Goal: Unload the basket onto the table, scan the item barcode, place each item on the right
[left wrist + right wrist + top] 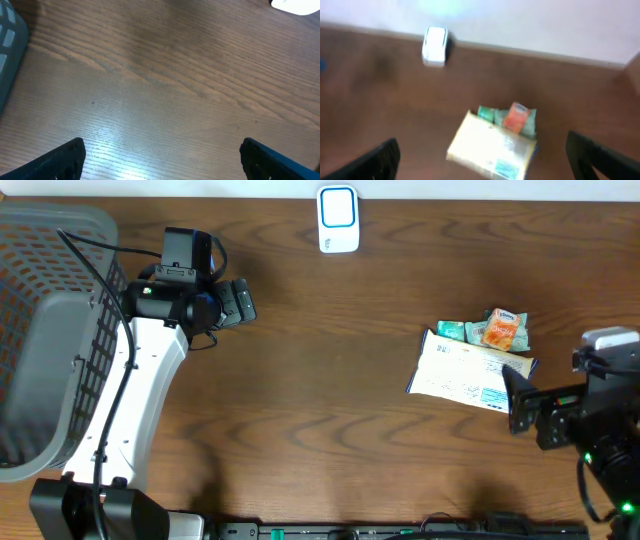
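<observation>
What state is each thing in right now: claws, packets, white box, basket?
left gripper: open, holding nothing, over bare wood.
right gripper: open, holding nothing, high above the table, short of the pile.
white packet: lying flat, not gripped.
green packet: lying behind it, not gripped.
orange packet: lying against the green one, not gripped.
scanner: at the far edge, untouched.
basket: at the left side, untouched.

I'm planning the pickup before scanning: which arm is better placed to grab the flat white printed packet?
Right. The open right gripper is high above the table, still short of the flat white printed packet, which its wrist camera faces. The open left gripper is far off near the grey mesh basket.
</observation>
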You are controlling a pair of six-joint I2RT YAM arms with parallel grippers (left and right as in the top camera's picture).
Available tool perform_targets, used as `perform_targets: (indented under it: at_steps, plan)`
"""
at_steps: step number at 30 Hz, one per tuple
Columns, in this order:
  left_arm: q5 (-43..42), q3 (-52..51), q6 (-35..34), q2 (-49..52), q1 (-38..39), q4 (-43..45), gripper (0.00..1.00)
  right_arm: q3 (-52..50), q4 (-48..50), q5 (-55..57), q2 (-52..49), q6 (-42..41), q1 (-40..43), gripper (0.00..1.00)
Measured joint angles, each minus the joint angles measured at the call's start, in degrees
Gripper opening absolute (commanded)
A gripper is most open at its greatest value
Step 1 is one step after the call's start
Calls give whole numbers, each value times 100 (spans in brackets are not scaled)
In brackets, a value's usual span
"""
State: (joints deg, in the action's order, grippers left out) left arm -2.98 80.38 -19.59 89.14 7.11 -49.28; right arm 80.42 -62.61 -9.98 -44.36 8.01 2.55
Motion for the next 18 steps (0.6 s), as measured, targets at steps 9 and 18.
perform_targets:
  at_steps: [9, 18]
  plan:
    - [0, 0, -2, 0, 0, -2, 98, -3342, 2920, 101, 1856, 26, -7, 99]
    - [0, 0, -2, 0, 0, 0, 98, -6360, 5184, 122, 3550, 22, -389, 99]
